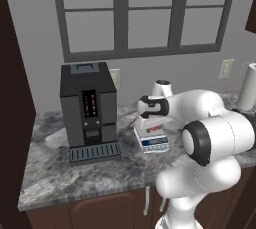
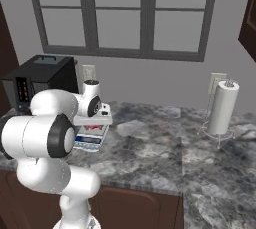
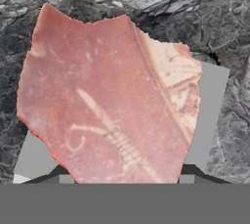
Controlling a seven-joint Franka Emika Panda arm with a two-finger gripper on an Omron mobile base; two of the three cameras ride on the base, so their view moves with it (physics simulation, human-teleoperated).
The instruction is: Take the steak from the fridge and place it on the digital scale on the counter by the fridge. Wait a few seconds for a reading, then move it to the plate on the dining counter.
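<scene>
raw steak point(image 3: 107, 100) is seen closest of all in the hand view, a pink-red slab with a paler fatty band along one side, laid over the digital scale point(image 3: 210, 110), whose pale grey top shows past its edges on two sides. grey marbled counter point(image 3: 195, 17) stone is seen around and beyond the scale. the two dark fingertips at the bottom of that view are largely hidden, so it cannot be told from the pictures how wide the gripper point(image 1: 148, 123) stands, or whether the steak is gripped or merely lying on the scale beneath it.

in the left base view the gripper is seen directly above the digital scale, whose dark bluish display strip faces the front. the scale is set on the counter just right of a tall black coffee machine point(image 1: 89, 110). in the right base view a trace of red meat is visible on the scale point(image 2: 90, 138) under the hand point(image 2: 95, 115). a white paper towel roll point(image 2: 222, 107) on an upright holder stands well apart to the right, by a wall socket point(image 2: 215, 83). a large grey-framed window point(image 2: 125, 15) is set in the wall behind the counter, and dark brown cabinet doors point(image 1: 100, 213) are seen below it.
</scene>
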